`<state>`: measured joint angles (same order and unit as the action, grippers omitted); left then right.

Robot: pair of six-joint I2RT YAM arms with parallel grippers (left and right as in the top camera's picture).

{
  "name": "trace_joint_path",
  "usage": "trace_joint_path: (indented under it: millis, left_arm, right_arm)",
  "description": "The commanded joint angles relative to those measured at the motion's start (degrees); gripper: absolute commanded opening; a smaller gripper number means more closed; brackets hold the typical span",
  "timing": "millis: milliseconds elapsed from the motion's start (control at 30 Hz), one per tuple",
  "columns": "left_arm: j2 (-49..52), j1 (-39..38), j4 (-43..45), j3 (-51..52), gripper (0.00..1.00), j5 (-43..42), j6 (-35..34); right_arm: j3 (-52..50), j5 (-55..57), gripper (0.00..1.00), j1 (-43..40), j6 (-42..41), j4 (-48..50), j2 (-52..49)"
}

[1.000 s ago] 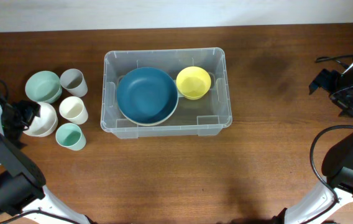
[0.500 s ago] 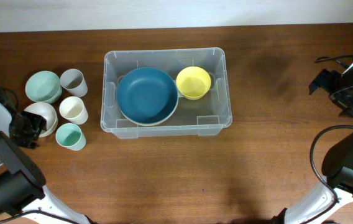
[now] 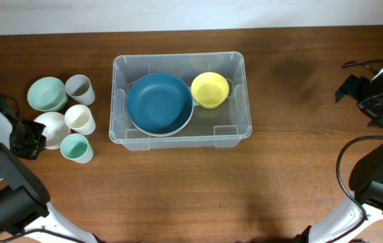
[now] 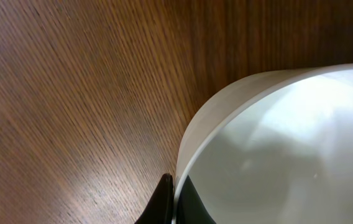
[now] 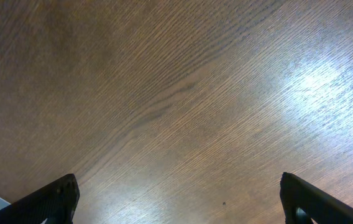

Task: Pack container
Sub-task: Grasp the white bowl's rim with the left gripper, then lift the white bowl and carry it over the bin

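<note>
overhead: container (image 3: 235,128) at centre; white bowl (image 3: 51,128) at its 9 o'clock, cups (image 3: 79,119) just beside it, so lift may knock them.
left wrist: left gripper (image 4: 174,202) clamped on bowl rim; shallow edge pinch, bowl may tilt or slip.
right wrist: right gripper (image 5: 176,205) jaws wide apart, holding nothing.

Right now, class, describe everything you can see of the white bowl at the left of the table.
The white bowl is round, plain and matte, and looks like plastic. It is empty and stands upright on the wooden table, left of the container and close beside the cream cup. The left gripper is shut on its rim, one finger inside and one outside.
</note>
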<state>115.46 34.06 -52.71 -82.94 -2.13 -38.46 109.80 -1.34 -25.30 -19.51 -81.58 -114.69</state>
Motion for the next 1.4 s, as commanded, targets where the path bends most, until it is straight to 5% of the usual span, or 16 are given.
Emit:
trace_joint_path:
  millis: [0, 500, 867, 1067, 1367]
  left_arm:
    - [-0.7, 0.0, -0.3, 0.4, 0.01, 3.2, 0.1]
    - [-4.1, 9.6, -2.8, 0.3, 0.01, 3.3, -3.6]
    - [-21.0, 14.2, -1.0, 0.3, 0.01, -6.0, -3.5]
    - [-32.9, 5.4, 6.4, 0.3, 0.01, -16.9, -1.6]
    - [-36.7, -30.2, 19.6, 0.3, 0.01, -13.6, 0.4]
  right_arm:
    - [-0.1, 0.5, 0.99, 0.2, -0.5, 0.0, 0.0]
    - [-0.1, 0.5, 0.99, 0.2, -0.5, 0.0, 0.0]
    - [-0.1, 0.5, 0.99, 0.2, -0.5, 0.0, 0.0]
    - [-0.1, 0.5, 0.99, 0.2, -0.5, 0.0, 0.0]
    - [-0.1, 0.5, 0.99, 0.2, -0.5, 0.0, 0.0]
